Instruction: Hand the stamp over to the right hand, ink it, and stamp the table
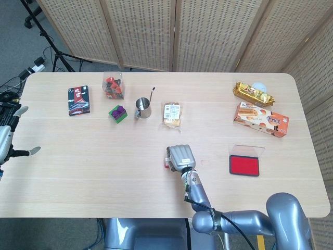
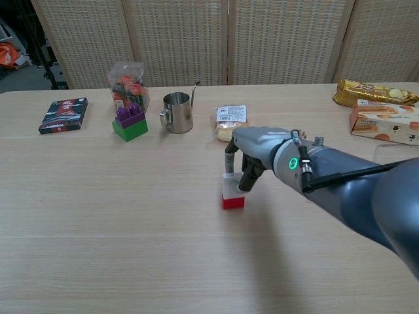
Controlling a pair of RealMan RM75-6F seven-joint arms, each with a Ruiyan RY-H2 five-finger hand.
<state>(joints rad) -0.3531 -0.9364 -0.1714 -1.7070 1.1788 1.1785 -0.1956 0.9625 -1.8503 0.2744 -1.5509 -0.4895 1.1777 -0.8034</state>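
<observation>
right hand: the right hand [image 2: 256, 156] is curled around the top of the stamp [image 2: 232, 190], fingers [image 2: 244, 180] wrapped down on its white upper body, holding it upright on the tabletop [image 2: 131, 242]
right arm pose: the forearm reaches in from the lower right of the chest view, wrist roughly level, a green light glowing on the wrist; in the head view the hand [image 1: 179, 157] shows from above, knuckles up, covering most of the stamp [image 1: 167, 160]
stamp: a small block, white above and red at the base, its red base down on the tabletop near the middle, in front of the wrapped bread [image 2: 231, 121]
left hand: the left hand [image 1: 9, 139] shows only at the far left edge of the head view, off the tabletop's side, fingers spread apart and holding nothing
ink pad: the red ink pad [image 1: 244, 165] lies open on the tabletop to the right of the stamp, well apart from it, its clear lid [image 1: 247, 150] folded back behind it
other things: a steel cup [image 2: 177, 112], a green and purple toy brick [image 2: 129, 122], a clear box of toys [image 2: 127, 83] and a dark card pack [image 2: 63, 114] stand along the far left part; a gold snack packet [image 2: 374, 93] and an orange biscuit box [image 2: 385, 123] lie at the far right
</observation>
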